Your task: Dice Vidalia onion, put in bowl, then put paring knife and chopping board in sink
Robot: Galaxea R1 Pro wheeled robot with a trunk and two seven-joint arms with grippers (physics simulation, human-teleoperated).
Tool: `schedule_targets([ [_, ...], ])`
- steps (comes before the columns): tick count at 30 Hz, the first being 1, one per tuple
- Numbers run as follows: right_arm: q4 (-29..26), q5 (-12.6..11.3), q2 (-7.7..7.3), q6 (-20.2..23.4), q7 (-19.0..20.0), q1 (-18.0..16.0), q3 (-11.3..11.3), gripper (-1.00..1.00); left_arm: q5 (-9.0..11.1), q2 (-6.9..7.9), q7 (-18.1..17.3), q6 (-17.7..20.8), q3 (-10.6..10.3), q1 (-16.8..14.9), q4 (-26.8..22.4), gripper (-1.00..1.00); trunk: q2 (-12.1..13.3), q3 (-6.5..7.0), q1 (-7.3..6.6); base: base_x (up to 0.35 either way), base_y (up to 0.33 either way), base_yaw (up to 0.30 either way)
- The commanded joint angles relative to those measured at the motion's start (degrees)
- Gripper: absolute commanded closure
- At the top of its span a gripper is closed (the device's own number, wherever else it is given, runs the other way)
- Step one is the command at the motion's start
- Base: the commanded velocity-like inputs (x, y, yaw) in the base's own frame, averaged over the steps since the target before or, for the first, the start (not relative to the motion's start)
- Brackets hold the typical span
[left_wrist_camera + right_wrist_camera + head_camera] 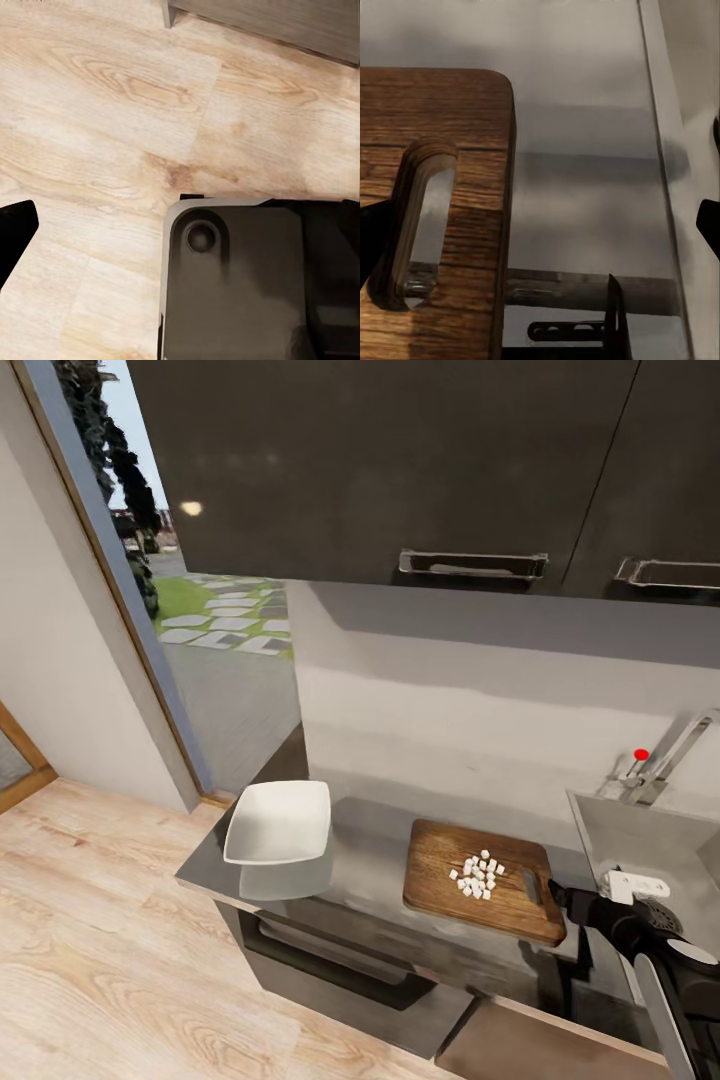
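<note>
Grey matte countertop (370, 860): dark brown wooden chopping board (487, 877) carries white diced onion (477, 875).
Right gripper (562, 898) positioned at handle-hole end, jaws wide; board should be gripped level toward white squarish bowl (279, 822).

I'm in a home kitchen: matte grey countertop (370, 850), dark handled wall cabinets (400, 460), grey recessed sink (640, 840) with chrome faucet (675, 745), light wood plank floor (90, 960)

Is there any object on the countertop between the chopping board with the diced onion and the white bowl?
Nothing visible. In the head view, bare grey countertop separates the chopping board from the bowl. The diced onion lies on the board, and the right gripper is at the board's handle end.
</note>
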Motion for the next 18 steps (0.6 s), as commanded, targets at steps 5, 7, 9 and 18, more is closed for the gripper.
schedule_targets([
  [5,-0.07,-0.16,-0.03,0.31,0.11,-0.04,-0.23,-1.00,0.56,0.10,0.46,-0.14,-0.43,-0.01,-0.02,-1.00,-0.10,-0.10,0.06,0.200,0.000,0.000],
  [7,-0.07,-0.16,-0.03,0.31,0.11,-0.04,-0.18,-1.00,0.57,0.10,0.46,-0.14,-0.43,0.00,-0.04,-1.00,-0.10,-0.11,0.06,0.037,0.000,0.000],
  [9,-0.07,-0.20,-0.03,0.31,0.11,-0.04,-0.17,-1.00,0.58,0.10,0.46,-0.14,-0.43,-0.03,-0.02,-1.00,-0.10,-0.18,0.06,0.013,0.000,0.000],
  [18,0.02,0.02,-0.03,0.34,-0.06,-0.04,-0.16,-1.00,0.50,-0.56,0.46,-0.14,-0.43,-0.03,0.41,-1.00,-0.10,-0.94,0.06,-0.001,-0.006,0.000],
])
